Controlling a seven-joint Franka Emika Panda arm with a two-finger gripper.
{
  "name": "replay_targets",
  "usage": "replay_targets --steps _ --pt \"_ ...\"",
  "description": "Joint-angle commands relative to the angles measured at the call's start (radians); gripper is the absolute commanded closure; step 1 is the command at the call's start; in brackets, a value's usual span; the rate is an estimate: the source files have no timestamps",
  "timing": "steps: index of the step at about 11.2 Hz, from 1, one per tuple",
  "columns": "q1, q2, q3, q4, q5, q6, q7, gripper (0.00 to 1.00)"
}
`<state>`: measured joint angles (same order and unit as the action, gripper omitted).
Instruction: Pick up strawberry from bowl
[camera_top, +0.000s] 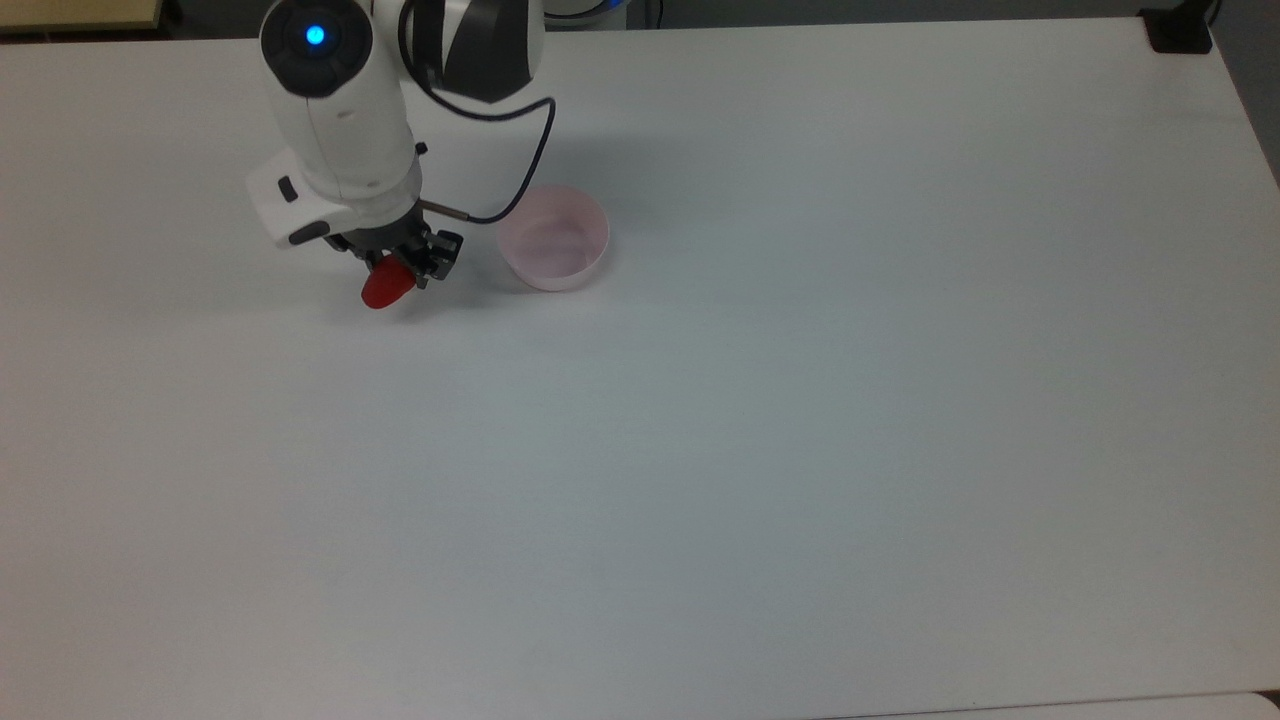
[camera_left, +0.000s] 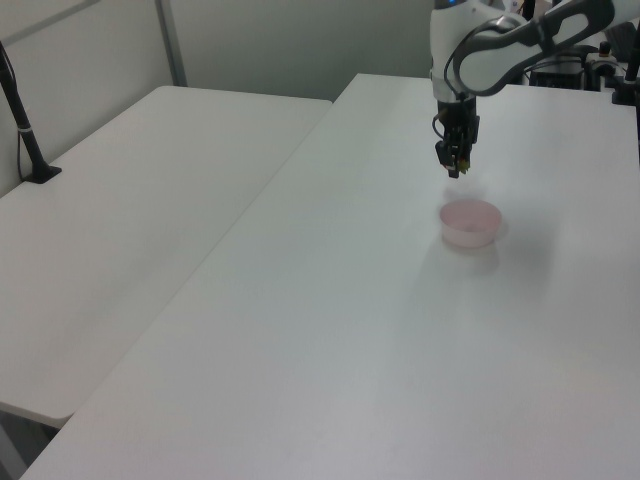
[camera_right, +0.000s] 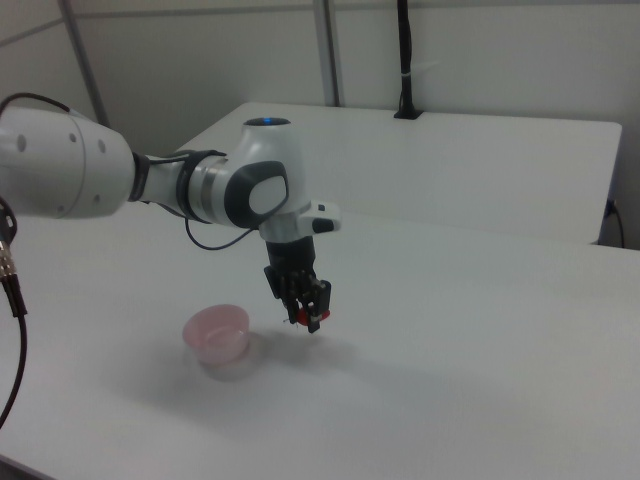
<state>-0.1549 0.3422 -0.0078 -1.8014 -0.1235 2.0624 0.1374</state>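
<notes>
One strawberry (camera_top: 385, 287), one bowl (camera_top: 553, 238)

1. No text, label, brand, number or sign can be read in any of the three views.
2. The robot arm (camera_top: 340, 120) has a white casing with no readable marking; its top carries a glowing blue light, not a letter or figure.
3. The bowl (camera_top: 553, 237) has plain pink sides without print.
4. The strawberry (camera_top: 385, 285) bears no sticker or tag.
5. The desk (camera_top: 800, 400) is a bare white surface without writing.
</notes>
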Motion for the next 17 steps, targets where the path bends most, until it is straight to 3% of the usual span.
replay_targets --steps 1,3,4,7,14,17 --pt "-0.017 0.06 -0.006 0.077 -0.022 -0.002 -0.016 0.55" --pt "-0.025 0.055 -0.006 0.094 -0.024 -0.007 -0.016 0.07" --pt "-0.015 0.049 -0.006 0.102 -0.024 -0.013 -0.015 0.0" --pt "0.014 -0.001 0.005 0.157 -0.027 -0.054 -0.012 0.0" --pt "0.257 -0.253 -0.015 0.201 -0.012 -0.41 -0.003 0.0" --pt "0.265 -0.304 -0.037 0.195 0.045 -0.432 0.001 0.0"
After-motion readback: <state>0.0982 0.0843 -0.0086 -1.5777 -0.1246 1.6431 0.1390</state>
